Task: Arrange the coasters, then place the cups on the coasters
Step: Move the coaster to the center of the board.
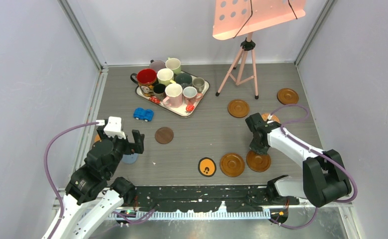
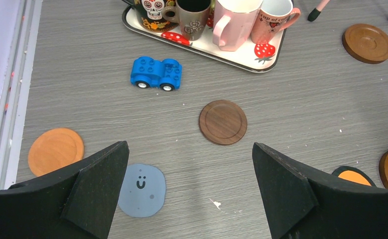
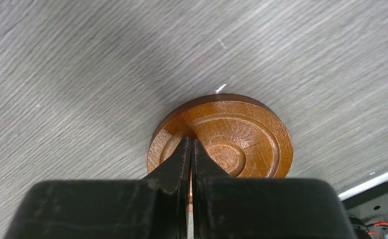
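Wrist view shows right fingers [image 3: 174, 167] closed over coaster [image 3: 254, 132].

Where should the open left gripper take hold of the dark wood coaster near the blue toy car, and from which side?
Across the thin rim of the dark wood coaster, from straight above: it lies flat, so likely only opposite edges offer the left gripper purchase.

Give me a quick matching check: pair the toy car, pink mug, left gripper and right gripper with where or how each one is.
Things:
1. toy car
2. pink mug
3. left gripper
4. right gripper

States:
a. on the tray
b. shut, tips on a brown coaster
c. on the bare table
d. open, holding nothing

Pairs: 1-c, 2-a, 3-d, 4-b
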